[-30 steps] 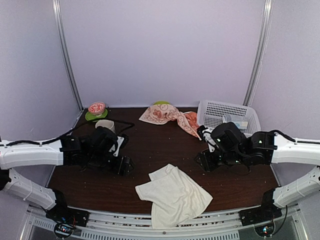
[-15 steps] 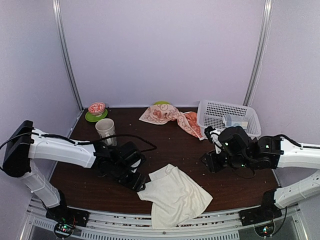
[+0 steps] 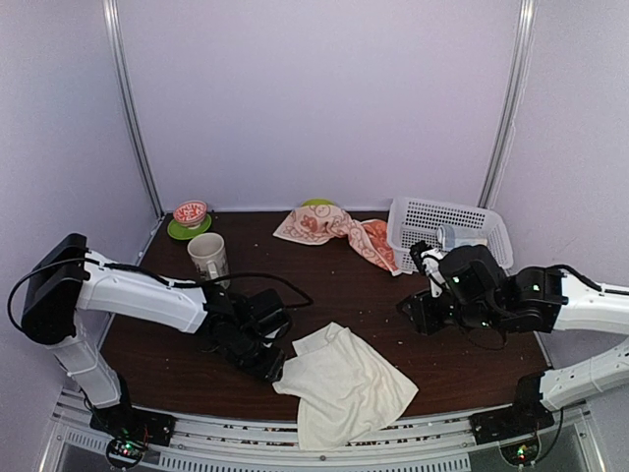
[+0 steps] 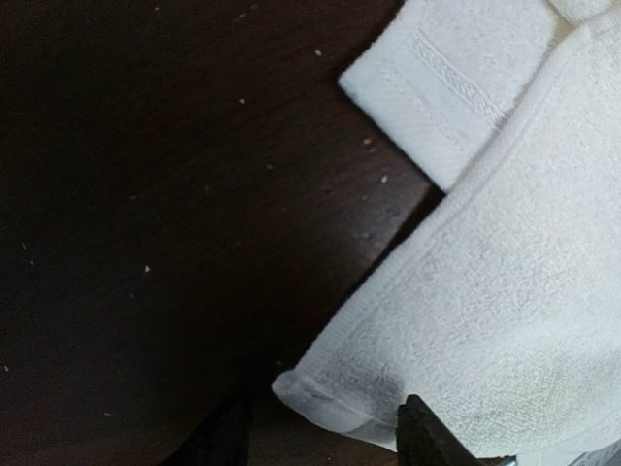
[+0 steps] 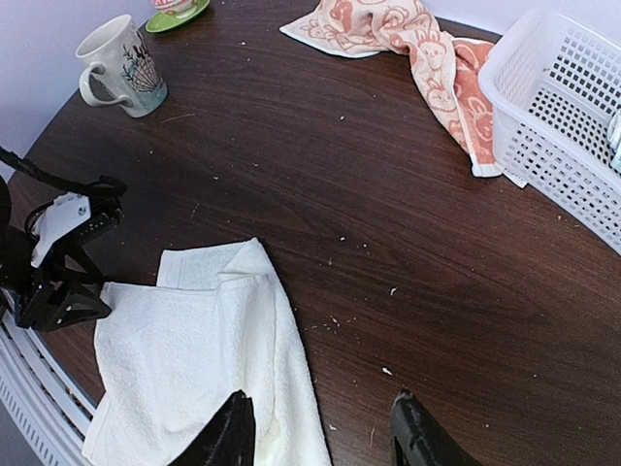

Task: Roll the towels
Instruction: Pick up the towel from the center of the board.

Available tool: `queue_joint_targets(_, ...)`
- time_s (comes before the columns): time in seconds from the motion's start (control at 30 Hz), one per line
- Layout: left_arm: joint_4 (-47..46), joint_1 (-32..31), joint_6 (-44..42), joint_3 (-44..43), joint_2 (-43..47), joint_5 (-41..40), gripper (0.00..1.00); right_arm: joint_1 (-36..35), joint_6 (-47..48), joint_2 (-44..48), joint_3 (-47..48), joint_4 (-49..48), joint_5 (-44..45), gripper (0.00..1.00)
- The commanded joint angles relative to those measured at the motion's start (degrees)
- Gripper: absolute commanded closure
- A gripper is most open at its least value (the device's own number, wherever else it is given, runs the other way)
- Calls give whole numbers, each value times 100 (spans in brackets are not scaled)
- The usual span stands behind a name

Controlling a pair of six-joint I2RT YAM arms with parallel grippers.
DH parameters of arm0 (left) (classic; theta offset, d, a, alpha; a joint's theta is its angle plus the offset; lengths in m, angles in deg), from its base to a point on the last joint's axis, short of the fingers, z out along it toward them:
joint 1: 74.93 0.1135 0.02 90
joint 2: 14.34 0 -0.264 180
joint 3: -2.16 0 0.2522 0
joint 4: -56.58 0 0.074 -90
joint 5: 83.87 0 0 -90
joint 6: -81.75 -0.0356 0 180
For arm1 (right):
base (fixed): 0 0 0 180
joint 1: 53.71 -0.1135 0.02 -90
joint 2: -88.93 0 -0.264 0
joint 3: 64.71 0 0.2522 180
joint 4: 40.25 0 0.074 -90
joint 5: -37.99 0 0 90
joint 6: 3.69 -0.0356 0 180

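I ran the rig in a lab booth: plain pale walls (image 3: 314, 98) and metal posts (image 3: 131, 108) stood behind the table (image 3: 324, 280).

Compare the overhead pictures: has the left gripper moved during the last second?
Yes. The left gripper has swung right and toward the near edge of the table, away from the mug, reaching the left corner of the cream towel.

On my dark wooden table (image 3: 334, 285) I see the cream towel (image 3: 342, 386) crumpled at the near edge, the rabbit-print towel (image 3: 329, 226) at the back beside the white basket (image 3: 432, 221), and a mug (image 3: 207, 256) near a green saucer (image 3: 182, 230) back left.
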Motion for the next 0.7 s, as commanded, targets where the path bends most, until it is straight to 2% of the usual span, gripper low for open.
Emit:
queue_joint_targets(0.0,165,-14,-10,-96,-407,-73,56,21,45,97,-121,-97,195,52)
queue_joint_targets(0.17,162,-44,-100,-188,-581,16,90,22,56,160,-137,-74,219,52)
queue_joint_targets(0.2,175,-47,-105,-181,-570,16,100,20,56,173,-123,-59,242,52)
queue_joint_targets(0.3,392,-50,-150,-243,-312,-277,100,35,103,209,-74,-37,353,52)
queue_joint_targets(0.43,1112,-47,-638,-873,550,-1291,100,90,105,298,49,-107,617,52)
queue_joint_targets(0.57,1935,-48,-1651,-2531,1135,-2229,100,184,89,695,85,-371,1025,52)
queue_joint_targets(0.67,2415,-47,-2455,-4015,1087,-2325,100,320,108,1056,69,-557,1263,52)
